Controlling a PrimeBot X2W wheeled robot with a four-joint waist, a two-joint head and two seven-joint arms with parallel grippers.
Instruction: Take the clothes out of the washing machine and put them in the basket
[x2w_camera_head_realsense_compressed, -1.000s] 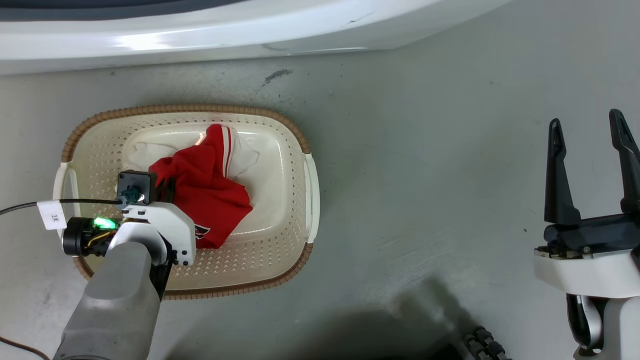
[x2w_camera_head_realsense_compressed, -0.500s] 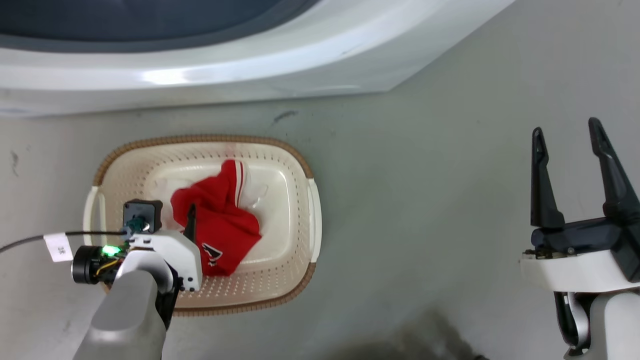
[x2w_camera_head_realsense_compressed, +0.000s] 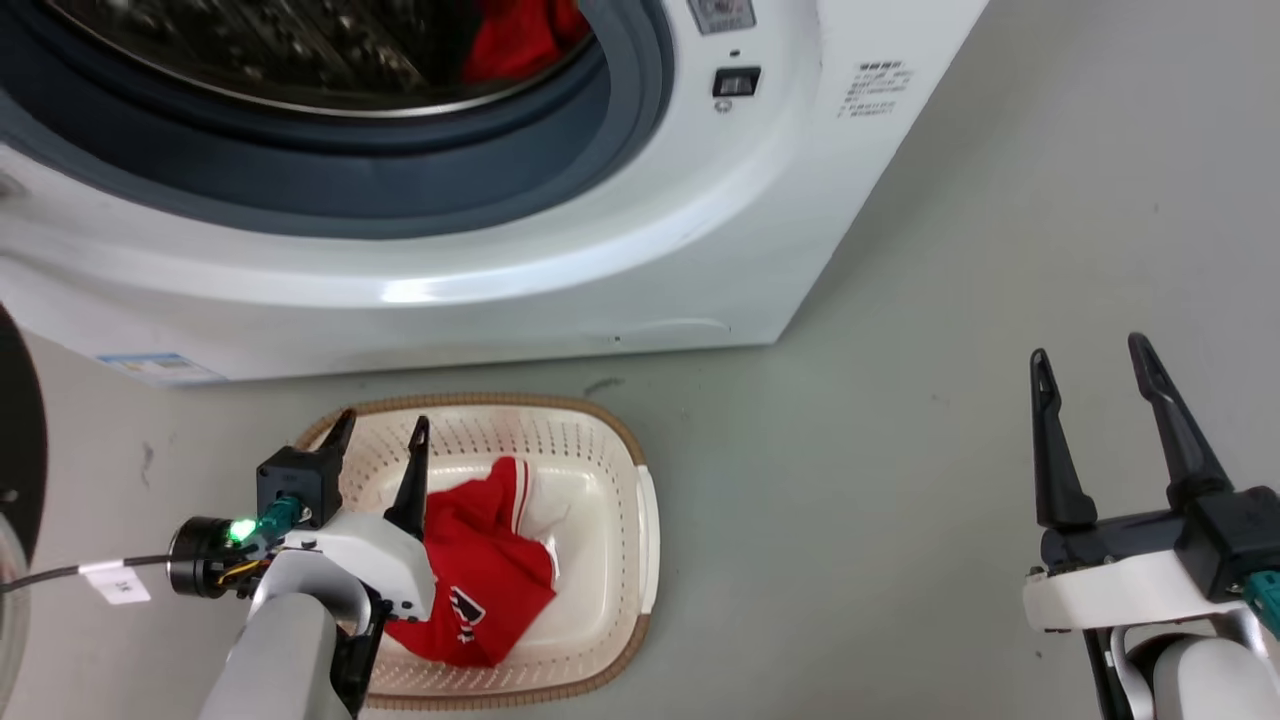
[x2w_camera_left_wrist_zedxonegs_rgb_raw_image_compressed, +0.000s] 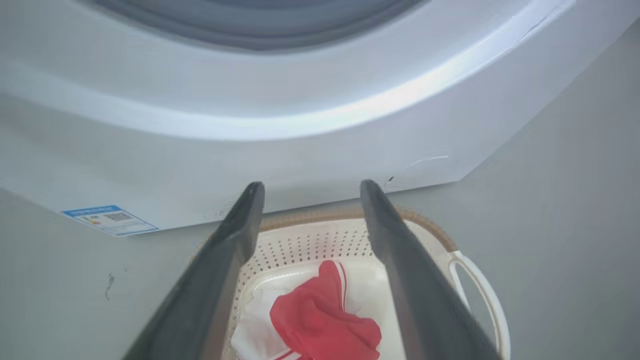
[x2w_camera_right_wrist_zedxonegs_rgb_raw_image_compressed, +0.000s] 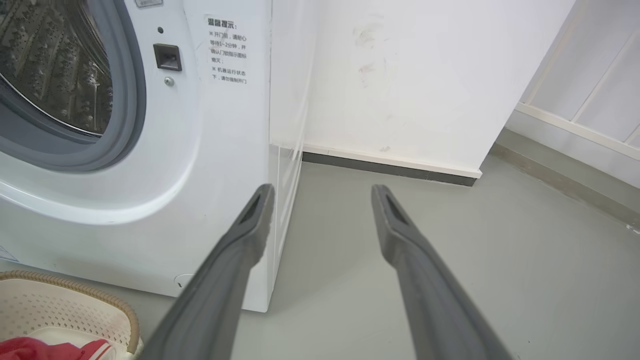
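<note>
Head view: washer sticker, perhaps Chinese

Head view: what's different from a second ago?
The left jaws lifted off the red jersey, now open and empty above the basket. The head camera tilted up, so the washing machine shows its drum. Jersey and basket stayed put; the open right jaws rose.

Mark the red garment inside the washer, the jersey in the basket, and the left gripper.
Red garment (x2w_camera_head_realsense_compressed: 520, 40): head view, on its visible red fold.
Jersey (x2w_camera_head_realsense_compressed: 490, 570): head view, on the red body above the logo.
Left gripper (x2w_camera_head_realsense_compressed: 385, 420): head view, midway between its open fingertips.
</note>
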